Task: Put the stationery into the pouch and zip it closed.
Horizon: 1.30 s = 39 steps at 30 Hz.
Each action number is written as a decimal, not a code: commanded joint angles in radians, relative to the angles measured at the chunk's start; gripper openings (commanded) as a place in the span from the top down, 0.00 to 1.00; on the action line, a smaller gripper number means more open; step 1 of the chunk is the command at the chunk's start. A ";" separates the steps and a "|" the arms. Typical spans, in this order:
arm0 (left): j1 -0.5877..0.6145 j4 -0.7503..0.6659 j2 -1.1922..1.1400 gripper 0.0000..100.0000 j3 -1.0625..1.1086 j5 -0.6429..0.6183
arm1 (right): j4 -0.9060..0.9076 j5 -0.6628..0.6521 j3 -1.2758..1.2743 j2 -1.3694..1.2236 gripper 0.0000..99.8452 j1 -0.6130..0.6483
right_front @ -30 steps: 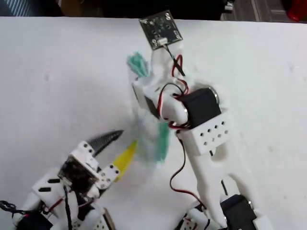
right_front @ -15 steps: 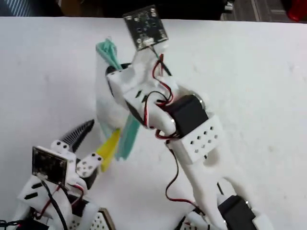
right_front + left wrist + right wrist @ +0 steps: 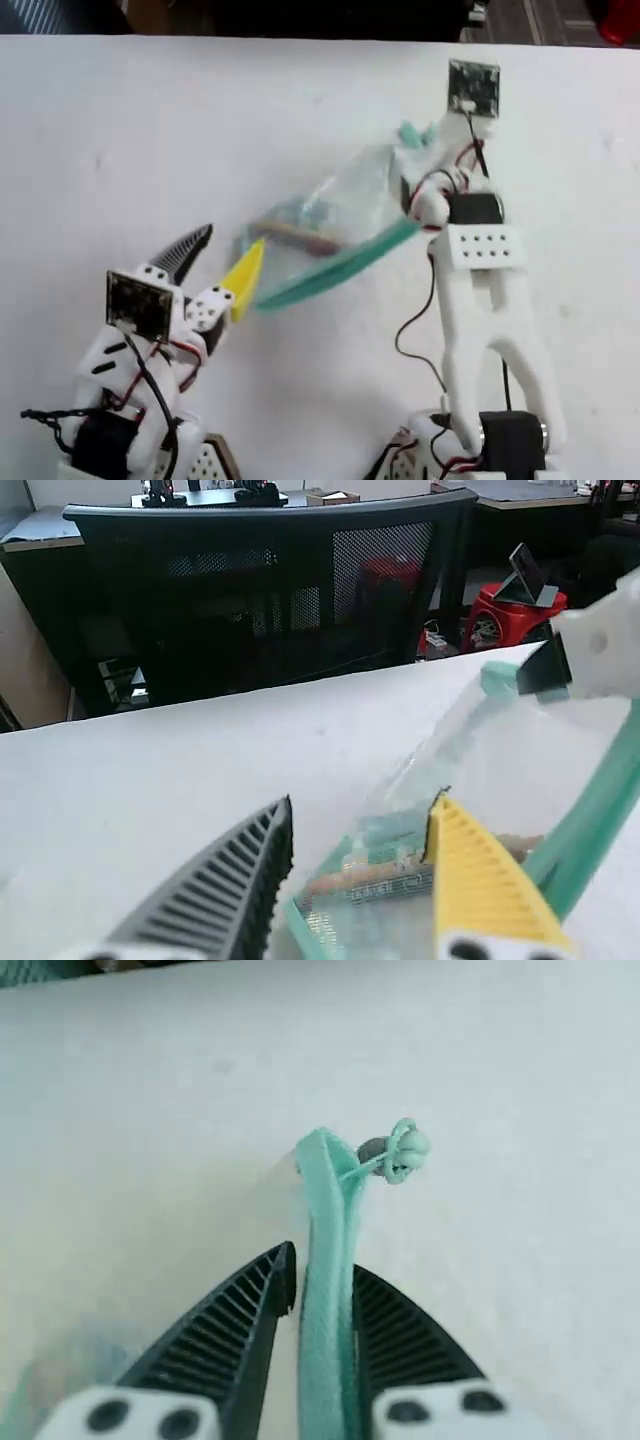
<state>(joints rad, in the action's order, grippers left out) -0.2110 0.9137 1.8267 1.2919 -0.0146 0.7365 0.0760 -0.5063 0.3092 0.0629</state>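
Note:
A clear pouch with a teal zipper edge lies slanted across the table's middle. Stationery shows through its lower left end. My right gripper is shut on the teal zipper strip, a black finger on each side, just short of the zipper pull. My left gripper stands open at the pouch's lower left corner, its yellow fingertip against the teal edge and its black finger off to the side. From the left wrist, the pouch and stationery lie just beyond the left gripper.
The white table has bare room to the left, the back and the far right. A black mesh chair stands past the table's far edge, with a red object on the floor behind it.
My right arm has swung from the left of centre to the right, pulling the pouch out flat along a diagonal. My left gripper has stayed open and shifted slightly toward the pouch's corner.

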 commanded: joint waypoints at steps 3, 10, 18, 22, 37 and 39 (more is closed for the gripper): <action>0.005 -0.060 -0.007 0.77 0.006 -0.014 | -0.096 -0.061 -0.170 0.010 0.98 -0.059; 0.007 -0.058 -0.007 0.77 0.008 -0.054 | -0.151 -0.106 -0.350 0.010 0.98 -0.097; 0.007 -0.058 -0.007 0.77 0.008 -0.054 | -0.153 -0.109 -0.425 0.019 0.98 0.044; 0.007 -0.060 -0.007 0.77 0.008 -0.052 | -0.154 -0.109 -0.425 0.019 0.97 0.039; 0.091 -0.120 -0.008 0.77 0.000 0.006 | 0.067 -0.109 -0.175 0.171 0.69 -0.013; 0.147 -0.138 -0.010 0.77 -0.020 0.028 | 0.150 -0.109 -0.061 0.226 0.71 -0.015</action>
<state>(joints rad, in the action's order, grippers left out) -0.1557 0.8401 1.8251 1.3088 -0.0299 0.7779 -0.0253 -0.7457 0.4365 0.0629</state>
